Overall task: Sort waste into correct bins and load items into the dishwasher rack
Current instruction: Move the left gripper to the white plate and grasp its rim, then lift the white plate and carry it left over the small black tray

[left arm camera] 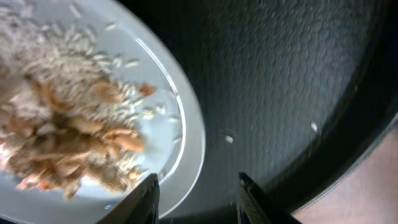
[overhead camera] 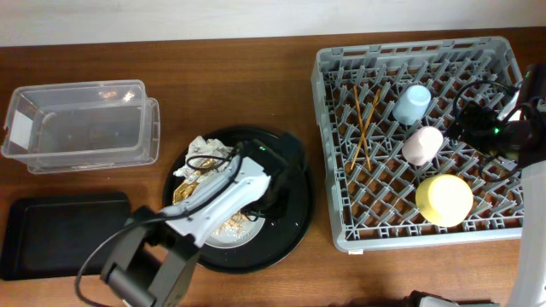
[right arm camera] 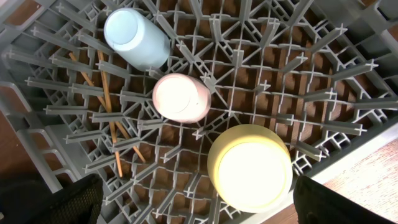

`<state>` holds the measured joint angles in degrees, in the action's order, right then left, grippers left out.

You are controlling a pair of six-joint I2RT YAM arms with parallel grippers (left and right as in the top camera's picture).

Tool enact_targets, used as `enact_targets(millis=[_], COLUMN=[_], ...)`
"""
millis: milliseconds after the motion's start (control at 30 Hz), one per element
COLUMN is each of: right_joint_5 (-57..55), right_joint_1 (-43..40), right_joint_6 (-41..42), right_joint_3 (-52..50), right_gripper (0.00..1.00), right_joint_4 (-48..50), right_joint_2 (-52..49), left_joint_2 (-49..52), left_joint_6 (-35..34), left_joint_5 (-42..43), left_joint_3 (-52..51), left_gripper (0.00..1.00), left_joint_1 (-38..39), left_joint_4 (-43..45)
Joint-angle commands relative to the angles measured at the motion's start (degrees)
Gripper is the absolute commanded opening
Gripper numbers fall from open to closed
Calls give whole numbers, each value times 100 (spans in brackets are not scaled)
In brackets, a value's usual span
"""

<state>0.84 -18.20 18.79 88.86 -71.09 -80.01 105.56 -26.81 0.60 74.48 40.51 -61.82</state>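
Observation:
The grey dishwasher rack (overhead camera: 341,230) holds the yellow-green bowl (overhead camera: 444,199), pink cup (overhead camera: 422,145), light blue cup (overhead camera: 411,104) and two chopsticks (overhead camera: 364,124), all upside down or lying flat; they also show in the right wrist view: bowl (right arm camera: 250,168), pink cup (right arm camera: 181,98), blue cup (right arm camera: 137,38), chopsticks (right arm camera: 109,118). The pale plate (left arm camera: 180,124) with beige food scraps (left arm camera: 68,124) sits on the round black tray (overhead camera: 294,217). My left gripper (left arm camera: 198,196) is open, its jaws straddling the plate's rim. My right gripper (right arm camera: 196,205) is open above the rack. Crumpled wrappers (overhead camera: 203,162) lie on the tray.
A clear plastic tub (overhead camera: 81,128) stands at the back left. A shallow black rectangular tray (overhead camera: 51,234) lies at the front left. The round black tray's rim (left arm camera: 348,155) is close to the left gripper.

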Motion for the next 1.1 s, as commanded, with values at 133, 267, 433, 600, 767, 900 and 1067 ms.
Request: enact_targets(millis=[133,267,433,600,767,900,1067], right_joint_5=[-92,-92,-92,-92,-92,-92,-92], right_joint_1=[-20,-20,-20,-20,-20,-20,-20], right_joint_6=[-55,-55,-55,-55,-55,-55,-55], right_joint_3=[-46,-46,-46,-46,-46,-46,-46], right_gripper=[98,98,98,98,98,98,98], right_joint_4=[-2,-2,-2,-2,-2,-2,-2], right_joint_2=[-15,-15,-15,-15,-15,-15,-15], left_joint_2=[619,793,796,796,793,793,793], left_joint_6=[-706,-706,-739,-986,-1021,-1309,-1309], left_joint_5=[-260,-369,-417,-796,-820,-1309,-1355], left_joint_3=[57,57,57,59,415,879,1300], left_gripper=[40,32,13,1,1,1,1], left_joint_1=[181,173,219,221,221,221,210], left_joint_4=[492,505,522,337,-267,-922,-1440])
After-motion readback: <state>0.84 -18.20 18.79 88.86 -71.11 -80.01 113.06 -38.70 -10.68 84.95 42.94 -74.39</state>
